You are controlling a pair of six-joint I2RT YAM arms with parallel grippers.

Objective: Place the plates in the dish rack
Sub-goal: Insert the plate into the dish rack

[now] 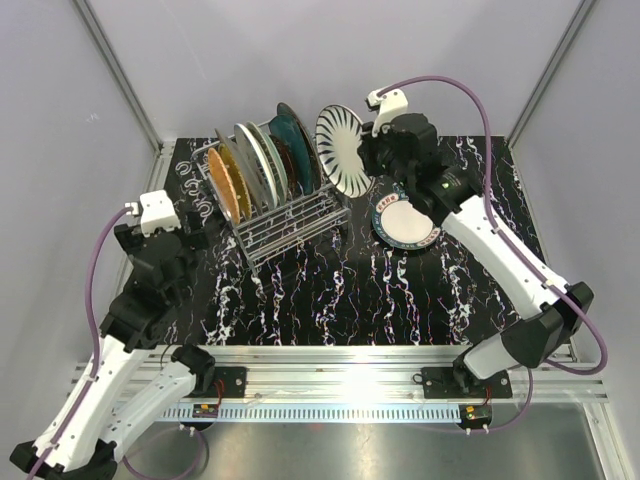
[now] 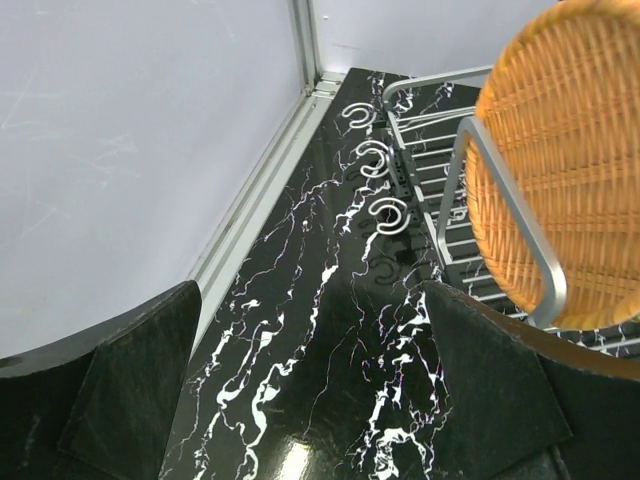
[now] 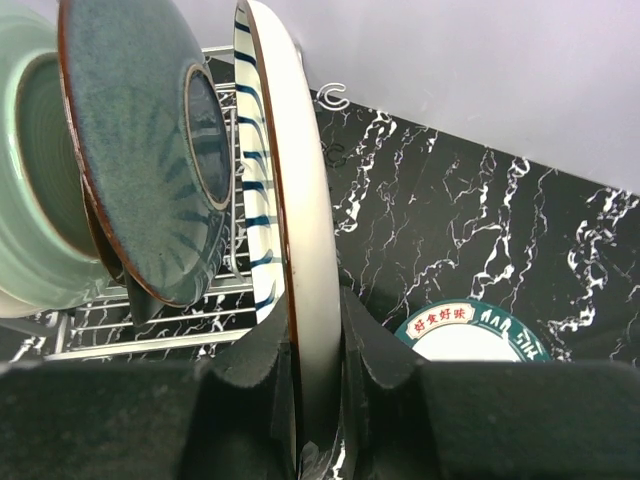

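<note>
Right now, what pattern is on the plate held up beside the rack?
The striped plate is white with dark radial stripes; the top external view shows it best.

The dish rack (image 1: 285,222) stands at the back left of the black marbled table (image 1: 330,300), several plates on edge in it (an orange plate (image 1: 224,185) at the left end, a dark teal plate (image 1: 291,145) toward the right). The right gripper (image 1: 368,160) pinches the rim of the striped plate (image 1: 338,148), which stands upright just beside the rack's right end. A teal-rimmed plate (image 1: 405,222) lies flat nearby. The left gripper (image 1: 200,232) hangs near the rack's left side.
</note>
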